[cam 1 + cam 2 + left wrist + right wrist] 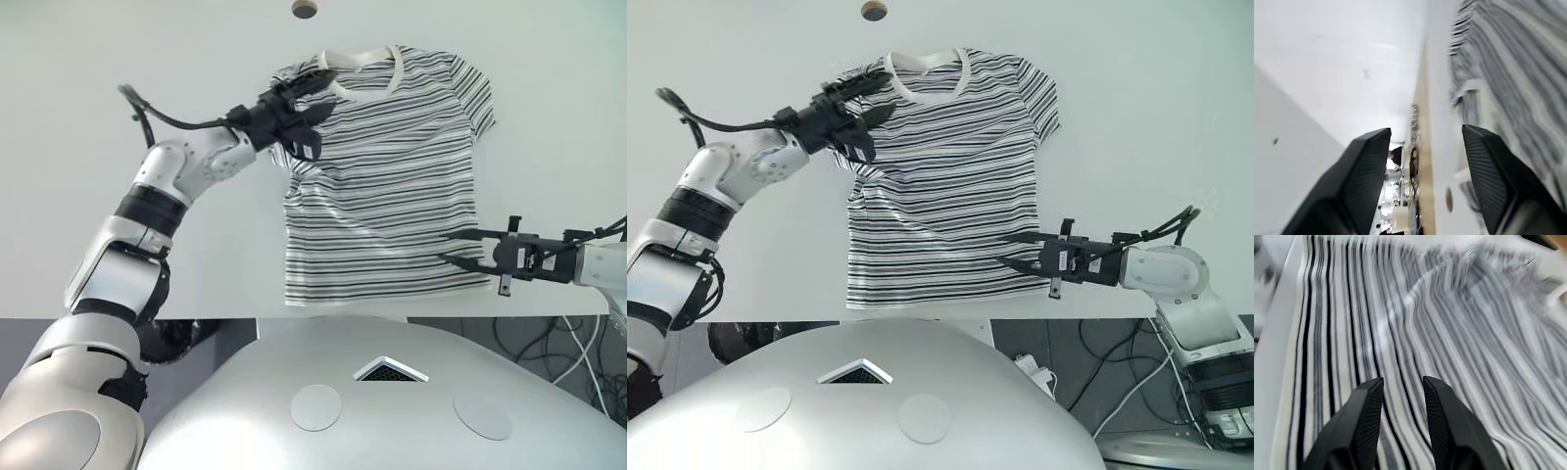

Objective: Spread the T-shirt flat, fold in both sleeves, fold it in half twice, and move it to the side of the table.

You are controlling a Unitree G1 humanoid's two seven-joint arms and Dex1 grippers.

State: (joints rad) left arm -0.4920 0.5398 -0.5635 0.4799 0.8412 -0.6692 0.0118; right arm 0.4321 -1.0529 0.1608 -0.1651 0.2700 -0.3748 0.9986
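We see the striped T-shirt (392,186) lying spread on the white table (558,166). Our left gripper (326,95) is over the shirt's left shoulder with its fingers wide apart and empty, possibly brushing the cloth. Our right gripper (446,247) is at the shirt's lower right hem, fingers parted and holding nothing.

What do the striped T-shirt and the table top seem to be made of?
T-shirt: probably soft knit cotton or a blend, matte; it lies limp with small wrinkles. Table: hard, smooth white top, perhaps laminate or painted board; flat and even, with no visible grain.
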